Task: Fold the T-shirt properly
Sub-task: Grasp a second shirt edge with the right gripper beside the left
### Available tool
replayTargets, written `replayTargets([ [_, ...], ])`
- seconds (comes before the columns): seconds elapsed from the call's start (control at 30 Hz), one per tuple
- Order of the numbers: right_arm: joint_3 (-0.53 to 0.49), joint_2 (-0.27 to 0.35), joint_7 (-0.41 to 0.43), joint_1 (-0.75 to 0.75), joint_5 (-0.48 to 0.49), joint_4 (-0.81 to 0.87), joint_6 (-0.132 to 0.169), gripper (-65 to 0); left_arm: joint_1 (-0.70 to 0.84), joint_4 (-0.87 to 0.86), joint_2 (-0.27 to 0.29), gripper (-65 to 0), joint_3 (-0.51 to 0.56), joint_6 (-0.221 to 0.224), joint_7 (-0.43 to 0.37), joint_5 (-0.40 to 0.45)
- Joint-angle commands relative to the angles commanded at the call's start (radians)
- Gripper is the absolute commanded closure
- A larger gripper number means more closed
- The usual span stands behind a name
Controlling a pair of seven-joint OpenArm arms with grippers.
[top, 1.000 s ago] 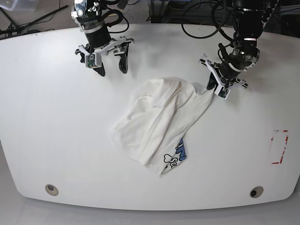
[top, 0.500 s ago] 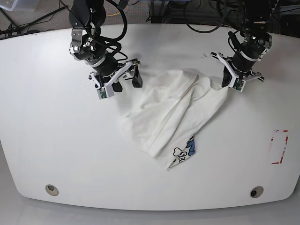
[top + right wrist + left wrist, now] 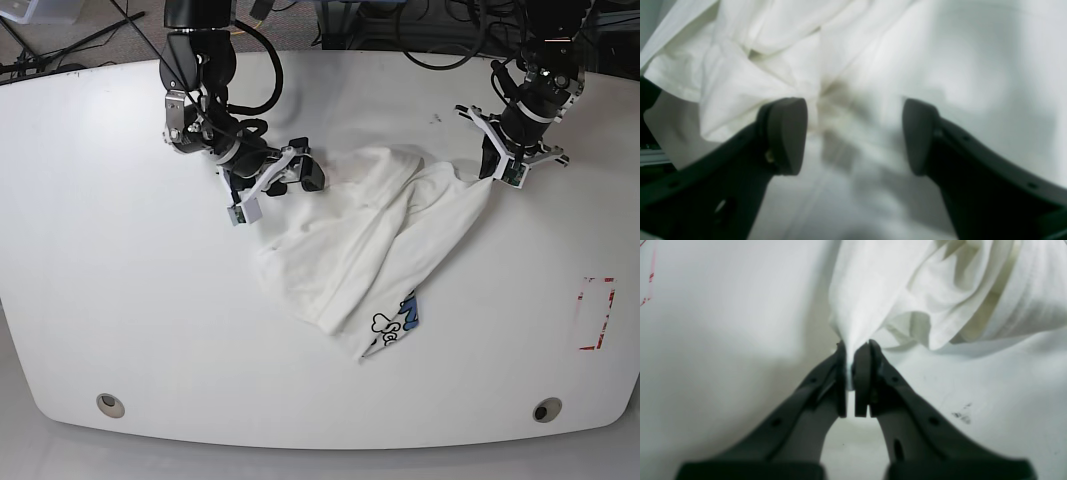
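Paired black arms (image 3: 202, 90) (image 3: 540, 80) with pale silvery fittings, slender black cable loops beside each arm, dark tapered gripper fingers (image 3: 870, 380).

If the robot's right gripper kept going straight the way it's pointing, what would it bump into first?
Probably the white T-shirt: cloth lies between and ahead of the right gripper's open fingers, though how close it is I can't tell.

Right wrist view: the right gripper's fingertips (image 3: 853, 136) blurred; the T-shirt (image 3: 736, 86) cut off at the top edge; arm bases cropped in the base view
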Motion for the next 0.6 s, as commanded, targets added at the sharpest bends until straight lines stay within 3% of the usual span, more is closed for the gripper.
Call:
replayTargets([
  [0.4,-0.126,-0.002,0.0,0.012,-0.003,-0.074,-0.009,-43.0,-0.002,0.0,0.0,0.0,0.0,0.002,0.0,0.002],
  [0.6,-0.13,0.002,0.0,0.009,-0.003,-0.072,-0.009,-43.0,-0.003,-0.006,0.0,0.0,0.0,0.002,0.0,0.002],
])
